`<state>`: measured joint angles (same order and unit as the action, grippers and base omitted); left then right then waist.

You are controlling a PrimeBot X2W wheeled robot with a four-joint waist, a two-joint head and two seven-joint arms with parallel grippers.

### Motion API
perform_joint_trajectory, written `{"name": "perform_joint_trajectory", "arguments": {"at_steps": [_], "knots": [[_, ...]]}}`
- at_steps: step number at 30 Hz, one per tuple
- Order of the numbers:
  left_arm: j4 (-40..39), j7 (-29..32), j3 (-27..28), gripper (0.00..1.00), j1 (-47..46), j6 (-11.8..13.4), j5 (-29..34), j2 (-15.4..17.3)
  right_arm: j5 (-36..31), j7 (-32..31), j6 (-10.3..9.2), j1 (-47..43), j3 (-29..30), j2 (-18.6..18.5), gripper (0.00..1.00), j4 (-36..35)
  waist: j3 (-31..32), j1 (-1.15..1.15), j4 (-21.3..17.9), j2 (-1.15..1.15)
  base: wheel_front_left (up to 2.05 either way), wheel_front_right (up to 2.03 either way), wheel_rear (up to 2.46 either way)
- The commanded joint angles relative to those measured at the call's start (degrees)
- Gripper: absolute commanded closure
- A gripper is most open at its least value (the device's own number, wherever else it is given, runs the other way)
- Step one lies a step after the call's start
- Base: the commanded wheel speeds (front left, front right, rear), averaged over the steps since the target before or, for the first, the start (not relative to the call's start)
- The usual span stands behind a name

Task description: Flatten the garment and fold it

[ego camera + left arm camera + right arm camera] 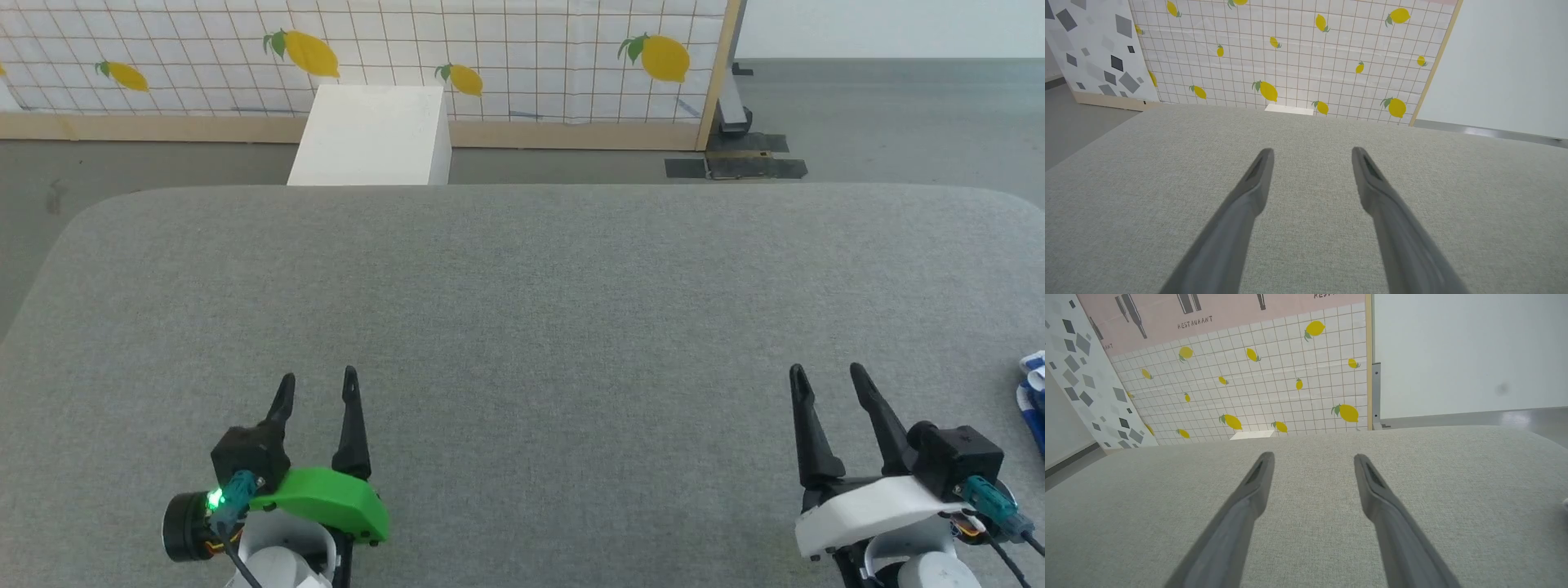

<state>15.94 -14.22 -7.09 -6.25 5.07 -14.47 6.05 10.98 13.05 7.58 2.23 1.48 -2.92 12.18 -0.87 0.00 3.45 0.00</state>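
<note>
— Status of the garment (pixel 1033 390)?
— Cut off by the head view's right edge. A blue-and-white scrap shows; shape and lie cannot be determined.
— Other items?
— Box (pixel 371 135): base hidden behind the table (pixel 522 269). Pale blur (pixel 1565 504) at the right wrist view's right edge: not identifiable. Top lettering on the pink panel (pixel 1229 314): clipped by the upper edge.

The head camera looked down on the grey table (pixel 522 286), while both wrist cameras skimmed low across it toward the lemon-print screen (pixel 1290 61).
</note>
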Motion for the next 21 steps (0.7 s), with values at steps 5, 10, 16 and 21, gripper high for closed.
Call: {"name": "perform_joint_trajectory", "arguments": {"at_steps": [5,10,16,21], "knots": [[0.0,0.0,0.1,1.0,0.0,0.0,-0.1,-0.1,0.0,0.0,0.0,0.0,-0.1,0.0,1.0,0.0,0.0,0.0,-0.1,0.0,0.0,0.0,0.0],[-0.3,0.3,0.2,1.0,0.1,-0.1,0.2,-0.2,-0.2,-0.2,0.0,-0.1,-0.1,0.0,1.0,-0.2,0.0,0.0,-0.2,0.0,0.0,0.0,0.0],[-1.0,0.9,0.6,1.0,0.4,-0.3,0.9,-0.3,-0.7,-0.8,-0.01,-0.2,-0.2,0.0,1.0,-0.8,0.1,0.0,-0.3,0.0,0.0,0.0,0.0],[-1.7,1.5,0.8,1.0,0.7,-0.5,1.4,-0.4,-1.2,-1.4,-0.01,-0.2,-0.2,0.0,1.0,-1.3,0.1,0.0,-0.5,0.0,0.0,0.0,0.0]]}}
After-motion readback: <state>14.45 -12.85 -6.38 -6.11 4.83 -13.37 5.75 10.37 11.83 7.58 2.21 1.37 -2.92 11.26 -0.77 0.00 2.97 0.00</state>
